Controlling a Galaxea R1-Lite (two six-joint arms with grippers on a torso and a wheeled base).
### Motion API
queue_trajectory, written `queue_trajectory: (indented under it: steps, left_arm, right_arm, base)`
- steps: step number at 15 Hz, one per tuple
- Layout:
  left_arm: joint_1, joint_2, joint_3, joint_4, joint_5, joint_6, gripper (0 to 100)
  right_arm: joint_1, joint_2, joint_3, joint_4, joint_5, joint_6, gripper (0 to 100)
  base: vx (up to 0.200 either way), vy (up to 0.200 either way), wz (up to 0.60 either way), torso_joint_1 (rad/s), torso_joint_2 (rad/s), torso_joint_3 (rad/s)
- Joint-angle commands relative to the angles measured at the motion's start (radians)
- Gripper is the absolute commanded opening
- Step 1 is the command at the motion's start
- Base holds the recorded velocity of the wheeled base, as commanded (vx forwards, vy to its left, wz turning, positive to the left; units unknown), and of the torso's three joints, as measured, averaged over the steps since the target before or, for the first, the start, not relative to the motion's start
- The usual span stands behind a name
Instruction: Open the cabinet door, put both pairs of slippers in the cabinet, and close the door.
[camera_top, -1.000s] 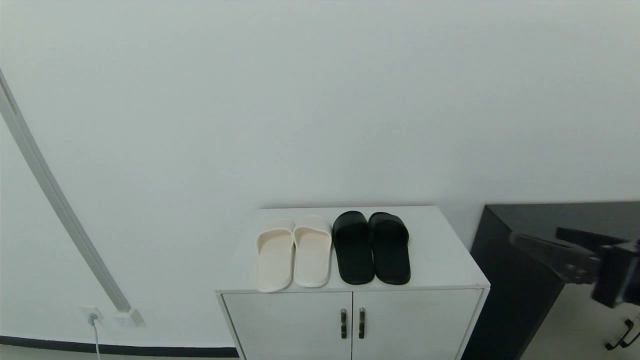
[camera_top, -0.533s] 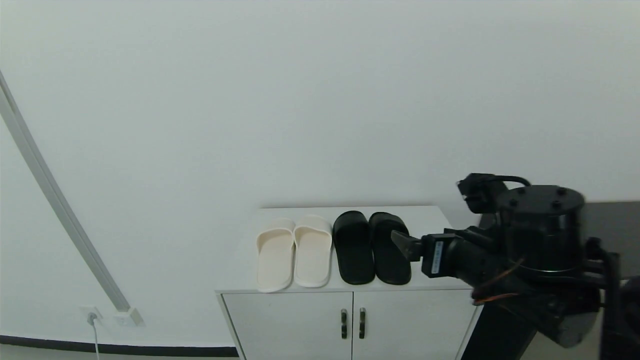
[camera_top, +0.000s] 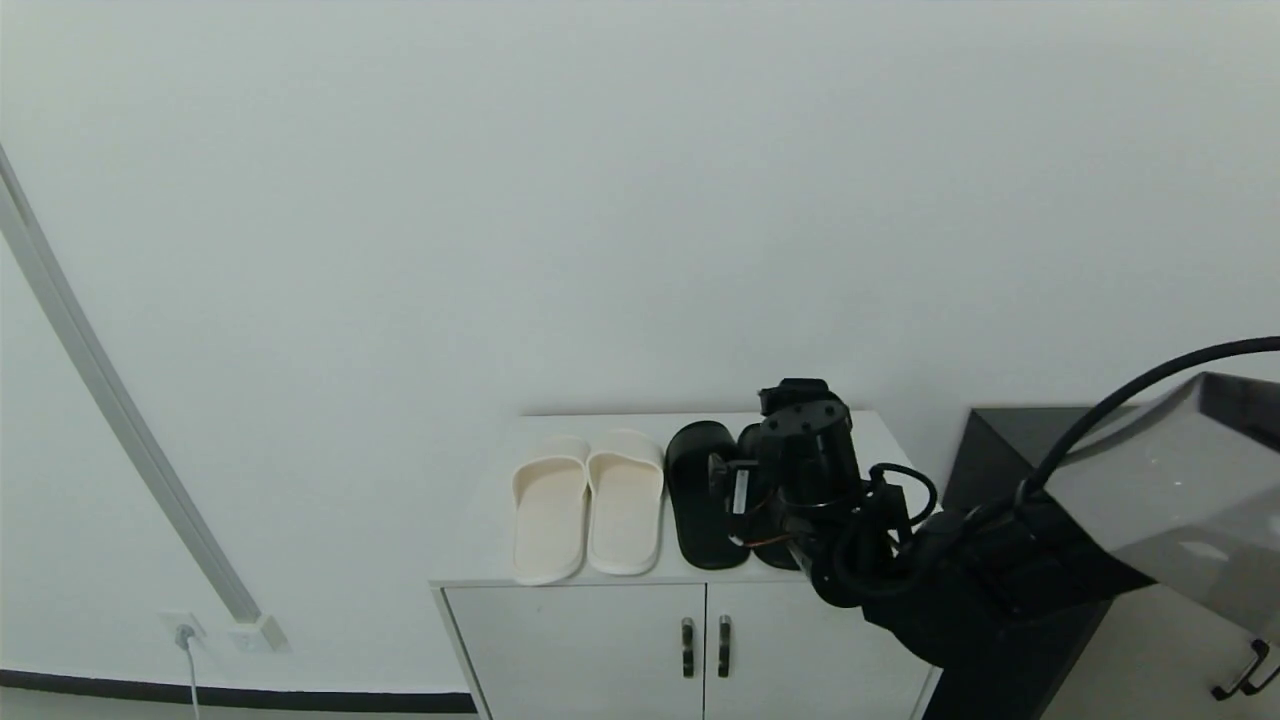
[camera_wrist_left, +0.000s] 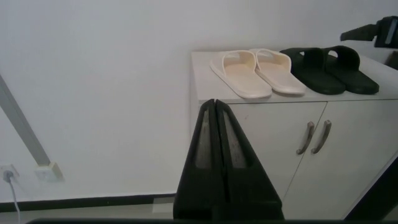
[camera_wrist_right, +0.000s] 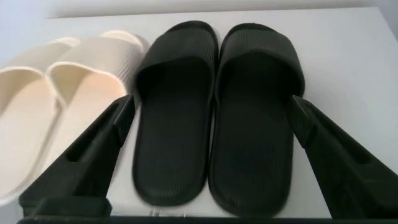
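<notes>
White-painted wall (camera_top: 640, 200) takes up most of the scene. Against it stands a low white cabinet (camera_top: 880, 520) w/ both doors shut. Just to its right sits a black piece of furniture (camera_top: 995, 440). A grey conduit strip (camera_top: 100, 380) slants down the wall, well left of the cabinet.

My right arm comes in from the right, over the cabinet top. My right gripper (camera_wrist_right: 211, 106) hangs over the black slippers (camera_wrist_right: 174, 124) w/ jaws spread wide. One finger is outside each slipper, so the pair sits btwn them. Nothing is gripped, & the fingers do not touch the top. My left gripper (camera_wrist_left: 216, 109) is out in front of the cabinet, toward its left side & apart from it. Its jaws are pressed together w/ nothing btwn them.

Both pairs lie on the cabinet top, toes toward the wall, heels at the front edge. The cream slippers (camera_top: 625, 510) are on the left half, side by side. The black pair is just right of them, approx. mid-top.

Two dark vertical door handles (camera_top: 687, 645) sit close together where the doors meet. Smallest is a wall socket (camera_top: 185, 632) w/ a plug & cable, low on the wall at the conduit's foot.
</notes>
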Motion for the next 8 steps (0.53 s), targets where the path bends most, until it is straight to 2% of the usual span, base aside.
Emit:
queue_trajectory:
  steps: [1, 8]
  left_arm:
    - [0.000, 0.001, 0.000, 0.000, 0.000, 0.000, 0]
    - [0.001, 0.001, 0.000, 0.000, 0.000, -0.002, 0]
  right_arm:
    - [-0.034, 0.129, -0.082, 0.000, -0.015, -0.012, 100]
    - [-0.093, 0.302, -0.307, 0.017, -0.005, -0.076, 100]
  base:
    - [0.000, 0.000, 0.00, 0.000, 0.00, 0.000]
    - [0.000, 0.000, 0.00, 0.000, 0.00, 0.000]
